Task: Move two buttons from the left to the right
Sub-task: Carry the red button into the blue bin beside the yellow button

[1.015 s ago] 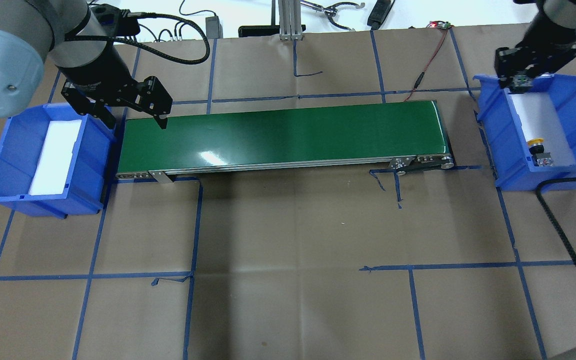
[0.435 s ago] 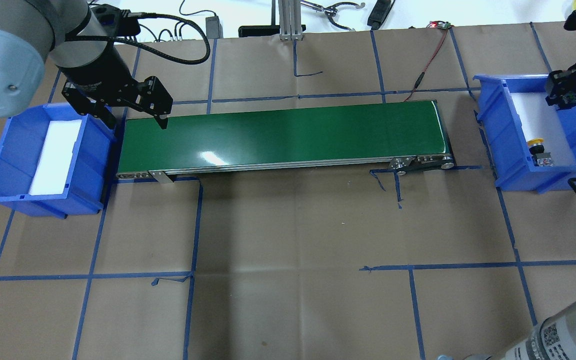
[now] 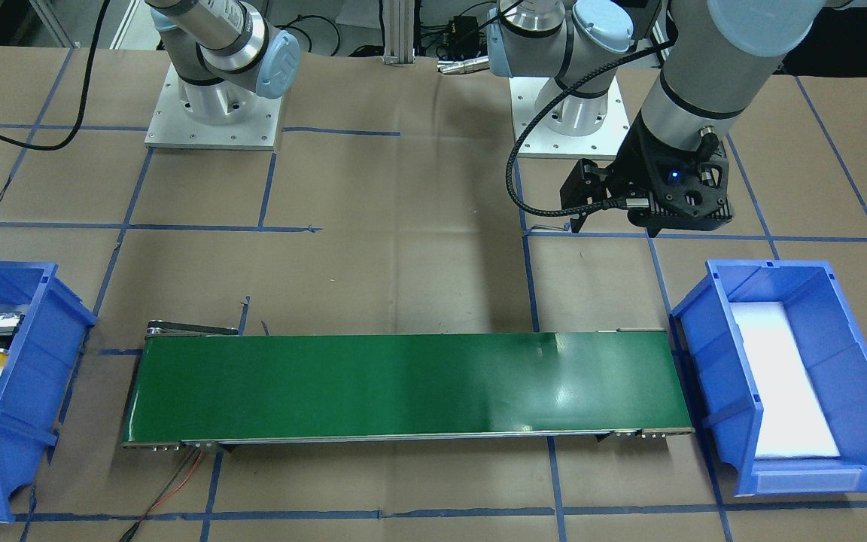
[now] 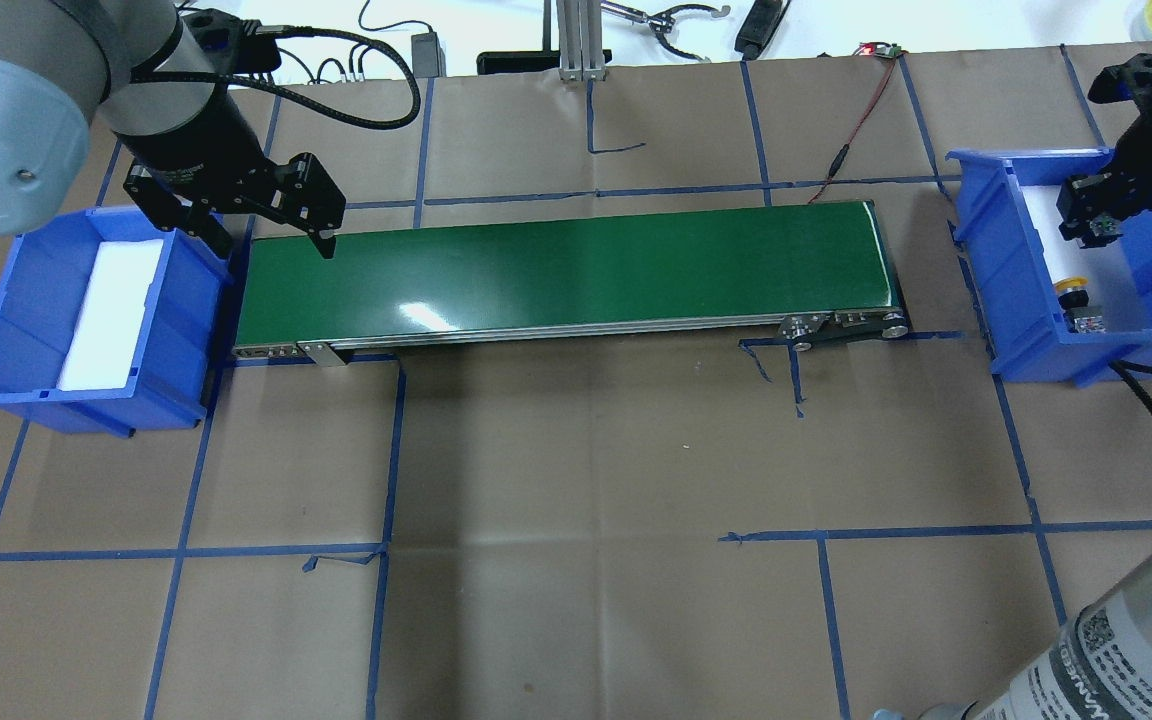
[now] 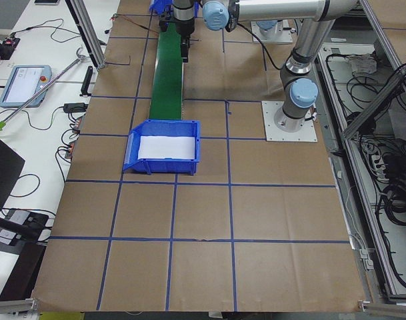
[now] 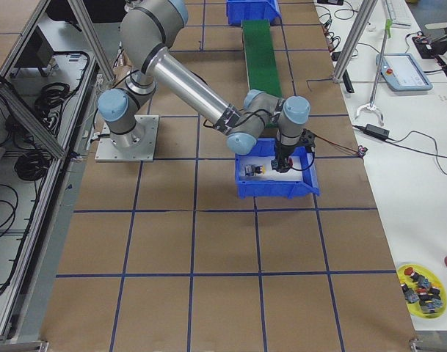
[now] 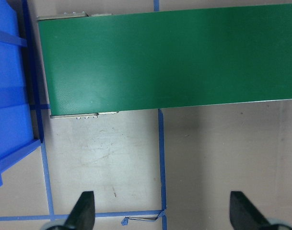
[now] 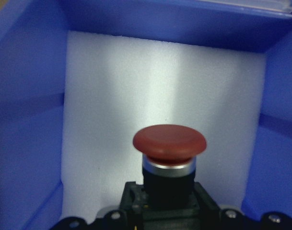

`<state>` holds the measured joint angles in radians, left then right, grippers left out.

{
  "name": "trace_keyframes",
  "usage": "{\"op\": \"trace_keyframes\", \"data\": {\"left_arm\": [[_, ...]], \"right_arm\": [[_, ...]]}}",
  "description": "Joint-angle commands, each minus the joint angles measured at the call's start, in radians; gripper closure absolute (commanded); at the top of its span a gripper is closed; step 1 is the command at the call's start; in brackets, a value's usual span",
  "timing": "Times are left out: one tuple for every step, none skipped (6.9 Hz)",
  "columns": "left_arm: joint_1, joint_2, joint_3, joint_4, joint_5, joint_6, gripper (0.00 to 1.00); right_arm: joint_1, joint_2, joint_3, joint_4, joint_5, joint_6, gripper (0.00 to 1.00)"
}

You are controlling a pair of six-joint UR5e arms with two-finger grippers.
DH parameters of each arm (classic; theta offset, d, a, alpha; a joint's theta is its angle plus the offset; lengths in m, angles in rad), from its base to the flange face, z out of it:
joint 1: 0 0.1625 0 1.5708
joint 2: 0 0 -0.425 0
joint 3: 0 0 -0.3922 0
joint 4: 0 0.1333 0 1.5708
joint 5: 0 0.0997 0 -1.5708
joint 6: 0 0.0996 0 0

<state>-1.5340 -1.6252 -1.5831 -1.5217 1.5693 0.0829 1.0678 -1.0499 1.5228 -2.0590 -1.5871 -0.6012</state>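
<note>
At the left end of the counter (image 4: 576, 450) stands the left blue bin (image 4: 181, 330), with a white foam pad (image 4: 111, 310) inside it. Just beside this bin the left pincer (image 4: 273, 240) hangs over the end of the green conveyor belt (image 4: 576, 265); its two fingers are spread wide and there is nothing between them. The belt runs across toward the right blue bin (image 4: 996, 260). In this bin the yellow button (image 4: 1073, 290) lies on white foam, at the end nearer the robot. The right pincer (image 4: 1084, 212) is closed on the black body of the red button (image 8: 169, 142) and holds it over the foam, farther along the bin, apart from the yellow one.
</note>
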Motion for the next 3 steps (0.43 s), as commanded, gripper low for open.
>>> {"op": "trace_keyframes", "data": {"left_arm": [[0.000,0.001,0.000,0.000,0.000,0.000,0.00],[0.000,0.001,0.000,0.000,0.000,0.000,0.00],[0.000,0.001,0.000,0.000,0.000,0.001,0.00]], "right_arm": [[0.006,0.063,0.000,-0.041,0.003,0.001,0.95],[0.011,0.079,-0.001,-0.042,0.003,0.000,0.89],[0.020,0.077,-0.004,-0.043,0.004,-0.002,0.38]]}}
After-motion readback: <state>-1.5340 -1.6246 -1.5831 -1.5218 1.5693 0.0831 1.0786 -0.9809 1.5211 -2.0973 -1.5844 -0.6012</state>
